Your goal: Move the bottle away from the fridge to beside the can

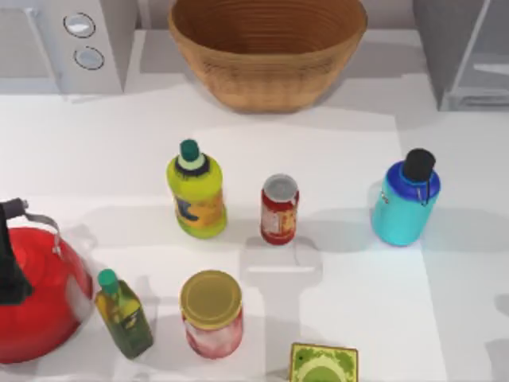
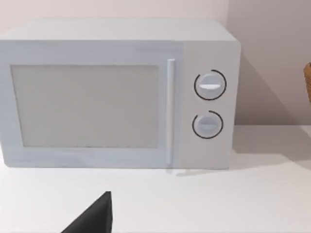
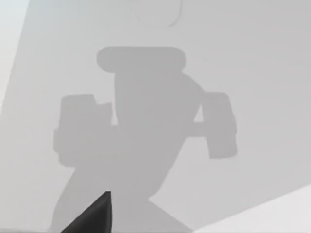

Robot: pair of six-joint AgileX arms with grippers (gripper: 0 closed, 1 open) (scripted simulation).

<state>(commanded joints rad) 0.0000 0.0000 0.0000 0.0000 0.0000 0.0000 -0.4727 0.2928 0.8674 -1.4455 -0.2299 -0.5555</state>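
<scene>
The turquoise bottle [image 1: 404, 203] with a black cap stands upright on the right of the table, in front of the grey fridge [image 1: 465, 52] at the back right corner. The red can [image 1: 279, 210] with a silver top stands upright near the table's middle, well to the bottle's left. A dark edge of my left gripper [image 2: 92, 217] shows in the left wrist view, facing a white microwave. A dark edge of my right gripper [image 3: 92, 216] shows in the right wrist view, above bare table carrying the arm's shadow.
A wicker basket [image 1: 268, 48] sits at the back centre and the white microwave [image 1: 71, 44] at the back left. A yellow-green bottle [image 1: 196, 191], a yellow-lidded jar [image 1: 211, 314], a dark-green oil bottle [image 1: 124, 313], a red kettle [image 1: 32, 290] and a green box [image 1: 322, 364] stand left and front.
</scene>
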